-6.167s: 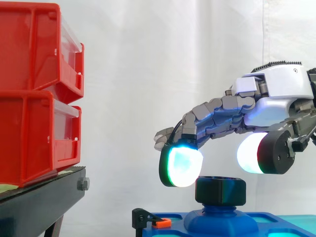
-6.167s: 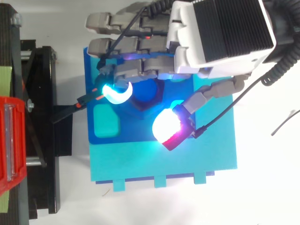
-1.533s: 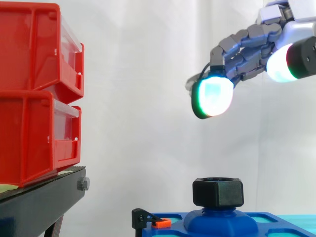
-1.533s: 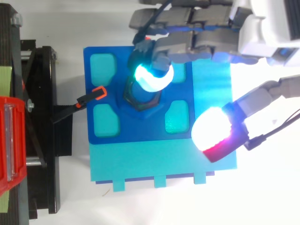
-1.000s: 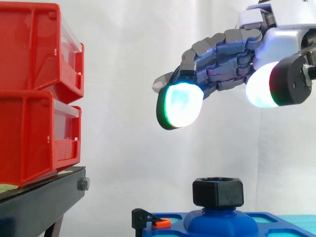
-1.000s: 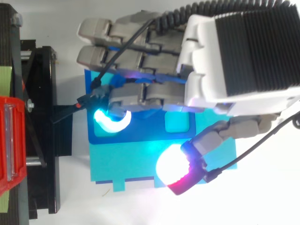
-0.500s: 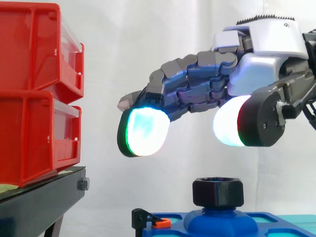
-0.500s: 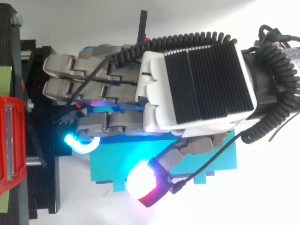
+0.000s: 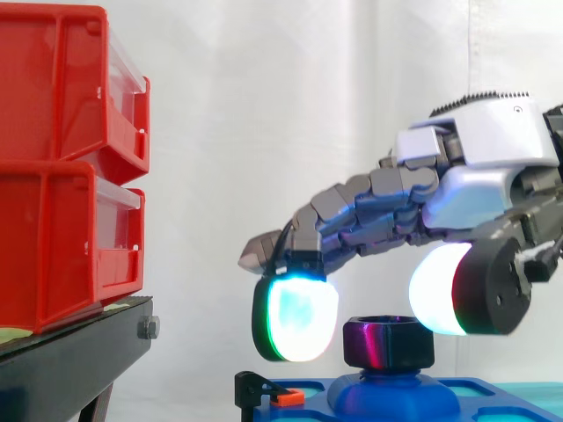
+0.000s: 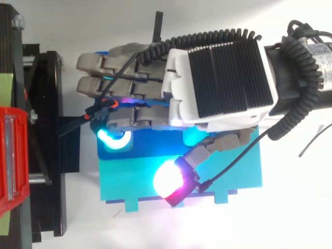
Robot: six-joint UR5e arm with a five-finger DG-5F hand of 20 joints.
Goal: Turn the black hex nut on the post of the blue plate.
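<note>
The black hex nut (image 9: 388, 341) sits on the blue post (image 9: 392, 388) of the blue plate (image 9: 479, 392). My hand (image 9: 493, 167) reaches in from the right and hangs low over the nut, open, with its fingers nearly straight. One glowing fingertip (image 9: 296, 320) is just left of the nut at its height. The thumb pad (image 9: 438, 301) is at the nut's right. Neither pad visibly grips the nut. From above, the hand (image 10: 218, 83) covers the nut and post, and the blue plate (image 10: 120, 155) shows at its lower left.
Two stacked red bins (image 9: 62, 167) stand on a black stand (image 9: 70, 360) at the left. A black clamp with an orange tip (image 9: 283, 397) holds the plate's left edge. The plate rests on a teal base (image 10: 135, 184).
The hand has come down and shifted right. Its fingertip pad dropped from above the nut to beside it, and the thumb pad now sits level with the nut's top.
</note>
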